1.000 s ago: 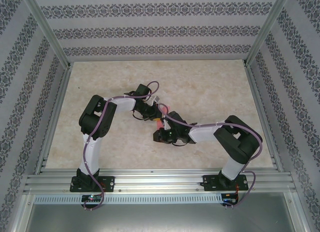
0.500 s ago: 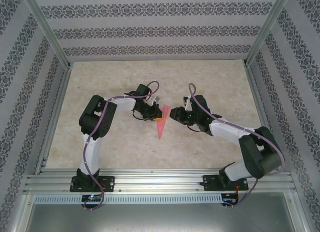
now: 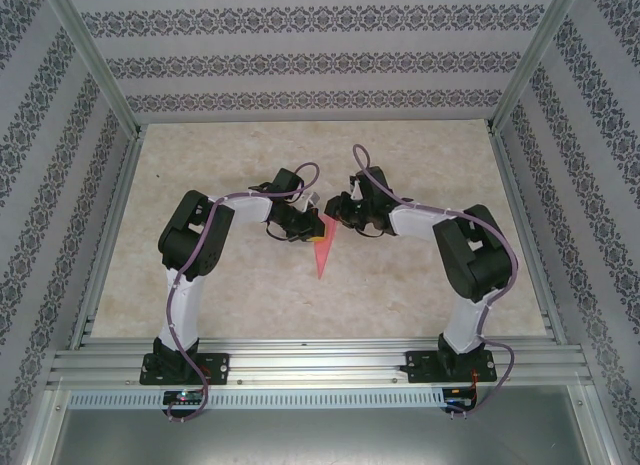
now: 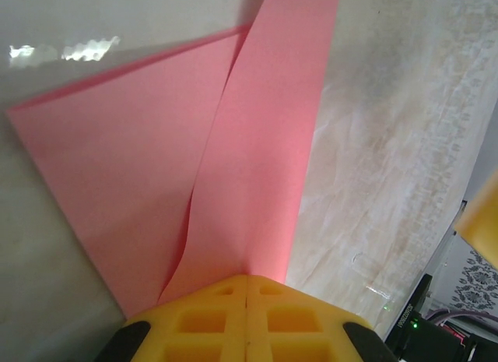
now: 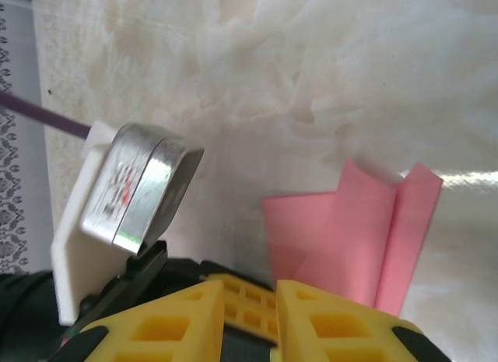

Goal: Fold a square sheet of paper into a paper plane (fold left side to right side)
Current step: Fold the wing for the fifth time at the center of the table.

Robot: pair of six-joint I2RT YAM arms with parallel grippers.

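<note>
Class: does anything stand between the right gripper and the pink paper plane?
Nothing visible does. In the right wrist view the paper plane lies directly ahead of the right gripper, with no object between them. The left gripper, shut on the paper plane, sits off to the side.

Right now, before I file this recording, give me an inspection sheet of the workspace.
Surface: pale mottled table, no spills seen.
Job's things: pink paper plane, folded to a slim point facing the arm bases.
Clutter: nothing seen.
Grippers: left tool shut on the plane's wide end; right tool close beside that end, jaws slightly apart, contact unclear.
Cables: purple cables run along both arms, off the paper.
Surroundings: patterned walls, aluminium frame rails.
</note>
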